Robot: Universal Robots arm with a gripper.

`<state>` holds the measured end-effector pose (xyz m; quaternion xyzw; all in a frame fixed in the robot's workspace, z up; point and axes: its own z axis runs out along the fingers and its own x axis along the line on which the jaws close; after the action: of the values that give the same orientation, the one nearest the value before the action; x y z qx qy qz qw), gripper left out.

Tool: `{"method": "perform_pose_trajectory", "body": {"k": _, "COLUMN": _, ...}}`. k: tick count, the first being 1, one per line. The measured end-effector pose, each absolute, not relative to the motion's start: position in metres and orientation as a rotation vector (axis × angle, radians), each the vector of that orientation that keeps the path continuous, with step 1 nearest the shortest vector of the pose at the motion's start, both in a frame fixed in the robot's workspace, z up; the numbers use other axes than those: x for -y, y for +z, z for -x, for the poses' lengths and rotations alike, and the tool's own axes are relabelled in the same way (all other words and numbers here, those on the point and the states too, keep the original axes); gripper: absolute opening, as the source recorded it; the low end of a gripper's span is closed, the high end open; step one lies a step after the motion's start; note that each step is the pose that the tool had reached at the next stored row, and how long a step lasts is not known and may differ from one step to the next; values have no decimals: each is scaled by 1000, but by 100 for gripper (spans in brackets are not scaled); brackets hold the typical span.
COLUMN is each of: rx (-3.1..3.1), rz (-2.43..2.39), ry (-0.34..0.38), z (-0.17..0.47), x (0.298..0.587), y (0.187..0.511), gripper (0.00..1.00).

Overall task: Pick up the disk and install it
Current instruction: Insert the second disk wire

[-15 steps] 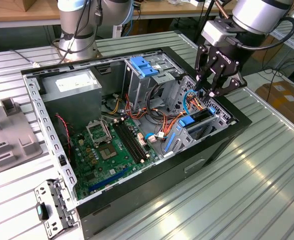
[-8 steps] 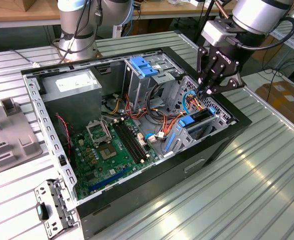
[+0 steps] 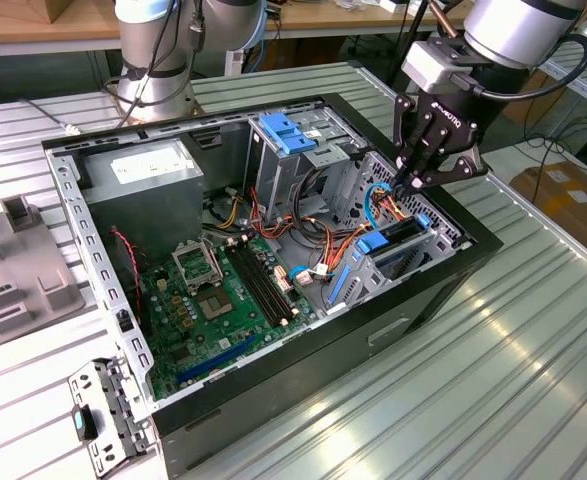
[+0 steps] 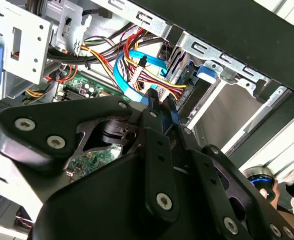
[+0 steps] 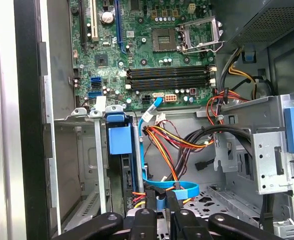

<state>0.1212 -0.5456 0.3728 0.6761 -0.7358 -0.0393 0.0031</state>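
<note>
The disk (image 3: 404, 233) stands on edge as a dark slab inside the small metal drive cage (image 3: 398, 275) at the exterior view's right of the open computer case. Blue carrier pieces (image 3: 372, 246) frame it. In the first wrist view its dark edge (image 5: 128, 177) sits below the blue carrier tab (image 5: 119, 134). My gripper (image 3: 413, 183) hangs just above the cage. Its fingers are drawn close together, and I cannot see the disk between them. A blue flat cable (image 5: 175, 189) loops right at the fingertips (image 4: 153, 100), with red, yellow and orange wires beside it.
The case holds a green motherboard (image 3: 213, 300), a grey power-supply box (image 3: 145, 180) and a tall metal cage topped by a blue bracket (image 3: 286, 133). Cable bundles (image 3: 323, 250) lie between the cages. The black case wall (image 3: 453, 270) runs close beside the drive cage.
</note>
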Motion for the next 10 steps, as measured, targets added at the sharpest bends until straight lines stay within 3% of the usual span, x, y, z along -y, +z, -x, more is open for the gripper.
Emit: {"method": "perform_pose_trajectory", "body": {"k": 10, "rx": 2307, "rz": -2120, "ry": -123, "z": -121, "x": 546, "y": 373, "gripper": 22}}
